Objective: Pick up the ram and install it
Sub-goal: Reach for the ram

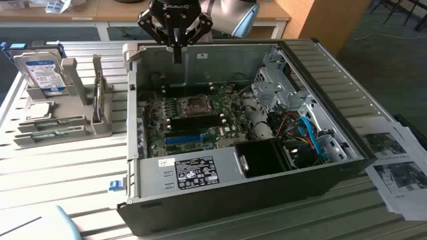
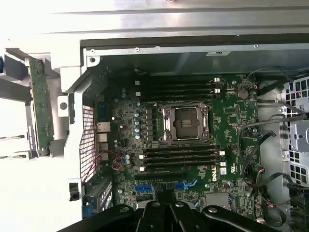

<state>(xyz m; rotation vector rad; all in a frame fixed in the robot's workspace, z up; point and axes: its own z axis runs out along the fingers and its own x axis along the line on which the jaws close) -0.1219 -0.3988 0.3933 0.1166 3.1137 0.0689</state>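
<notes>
The ram (image 1: pixel 99 102) is a thin green stick standing on edge in a grey holder (image 1: pixel 67 131) on the table, at the exterior view's left of the open computer case (image 1: pixel 280 195). Only the end of the ram (image 2: pixel 40 104) appears in the wrist view, at the left edge. My gripper (image 1: pixel 177 57) hangs shut and empty above the back edge of the case, apart from the ram. Its dark fingers (image 2: pixel 166 205) point down over the motherboard (image 2: pixel 227 125), whose long memory slots (image 2: pixel 178 157) lie on both sides of the CPU socket (image 2: pixel 187 123).
A blue-labelled hard drive (image 1: pixel 41 72) stands in the same holder, with a small square chip (image 1: pixel 40 110) lying in front of it. Printed papers (image 1: pixel 400 165) lie at the exterior view's right of the case. Cables and drive bays (image 1: pixel 300 125) crowd the case's right side.
</notes>
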